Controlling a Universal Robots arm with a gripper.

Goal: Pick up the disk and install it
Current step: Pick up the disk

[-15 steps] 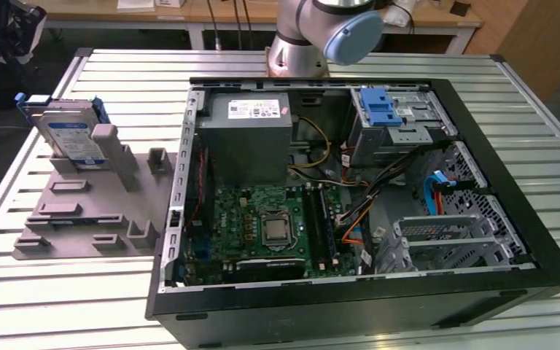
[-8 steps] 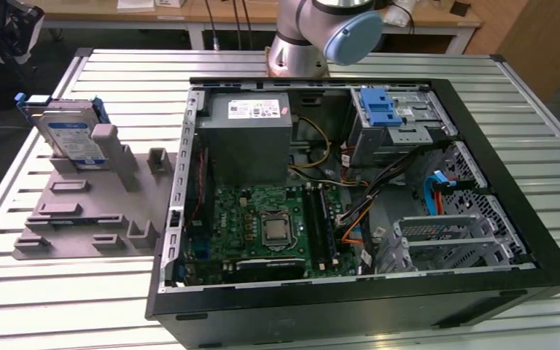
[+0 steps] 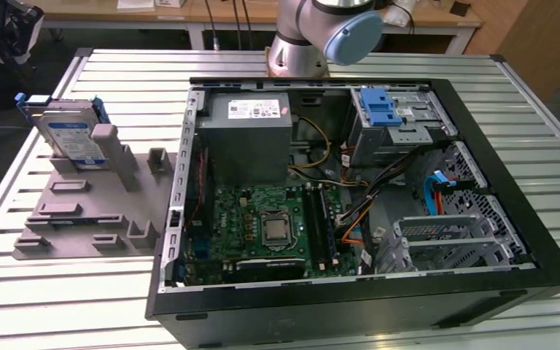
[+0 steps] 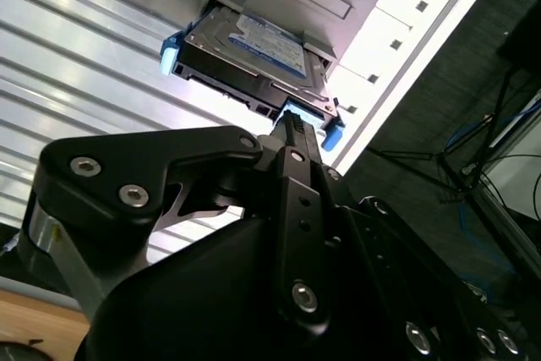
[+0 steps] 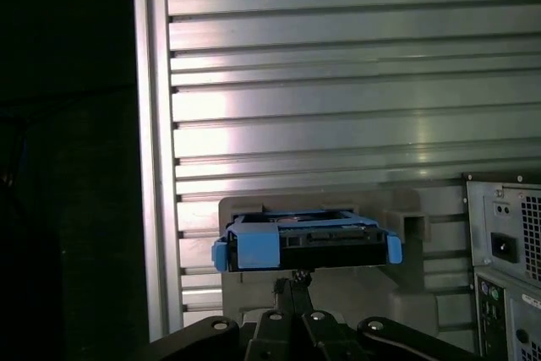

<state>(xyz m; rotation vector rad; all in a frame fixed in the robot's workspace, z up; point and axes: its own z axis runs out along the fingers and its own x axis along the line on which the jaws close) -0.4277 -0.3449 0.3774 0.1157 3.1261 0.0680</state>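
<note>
The disk is a silver hard drive with a white-and-blue label and a blue bracket. It stands on edge in a slot of a grey holder at the exterior view's left, beside the open computer case. In both wrist views the disk lies beyond my gripper. The gripper's fingers are drawn together with nothing between them, and they are apart from the disk, pointing toward its bracket end.
Inside the case are a grey power supply box, a motherboard, loose cables, a bright blue latch piece and a metal drive cage. The arm's base stands behind the case. The slatted table ends close to the holder.
</note>
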